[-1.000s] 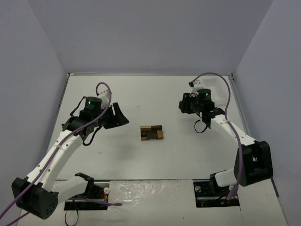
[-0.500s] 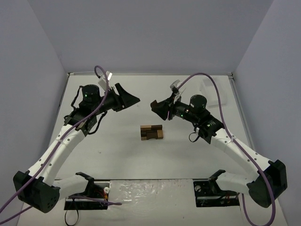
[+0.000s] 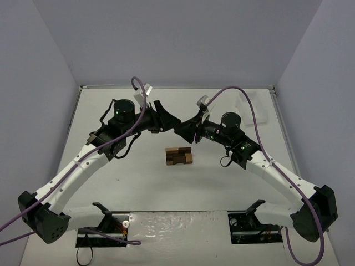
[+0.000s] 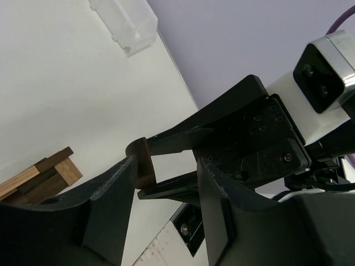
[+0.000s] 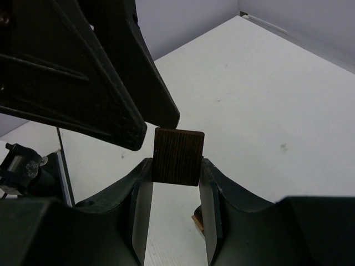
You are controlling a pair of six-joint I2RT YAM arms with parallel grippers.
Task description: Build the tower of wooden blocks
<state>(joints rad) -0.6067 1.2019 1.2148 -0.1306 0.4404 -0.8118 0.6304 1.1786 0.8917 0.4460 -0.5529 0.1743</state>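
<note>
White table [image 3: 138,185], wood block tower [image 3: 179,155] at centre; just far of it, right tool [image 5: 175,166] clamps a dark block [image 5: 178,156], left tool [image 4: 166,166] jaws apart beside it.

Robotics lab cell, plain lavender walls [image 3: 177,39], white table [image 3: 138,180], left arm [image 3: 72,173], right arm [image 3: 277,174] bolted down

My left arm [image 3: 77,172] and right arm [image 3: 277,174] both reach in from the near corners of the worktop [image 3: 138,183], and the claws meet tip to tip above its middle. My right claw [image 5: 176,166] pinches a dark block [image 5: 177,155] between its fingers. My left claw [image 4: 166,166] stands with jaws apart, one finger just beside that block.
</note>
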